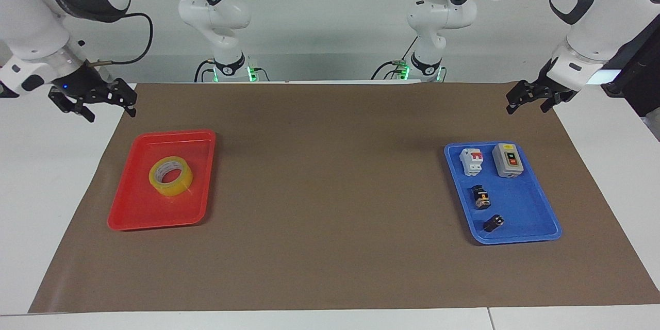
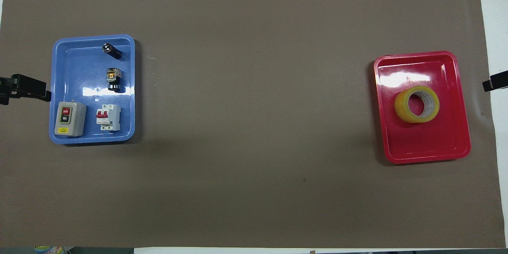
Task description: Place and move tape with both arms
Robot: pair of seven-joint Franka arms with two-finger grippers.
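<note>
The yellow tape (image 1: 170,176) lies flat in the red tray (image 1: 135,211) at the right arm's end of the table; it also shows in the overhead view (image 2: 416,104), in the same tray (image 2: 426,149). My right gripper (image 1: 109,112) is open and empty, raised over the mat's edge, apart from the tray; only its tip (image 2: 494,85) shows from above. My left gripper (image 1: 527,108) is open and empty, and it waits over the mat's edge by the blue tray (image 1: 521,232); it also shows in the overhead view (image 2: 24,89).
The blue tray (image 2: 63,59) at the left arm's end holds a grey switch box (image 2: 70,118), a white-and-red breaker (image 2: 108,117) and two small black parts (image 2: 113,80). A brown mat (image 1: 330,191) covers the table between the trays.
</note>
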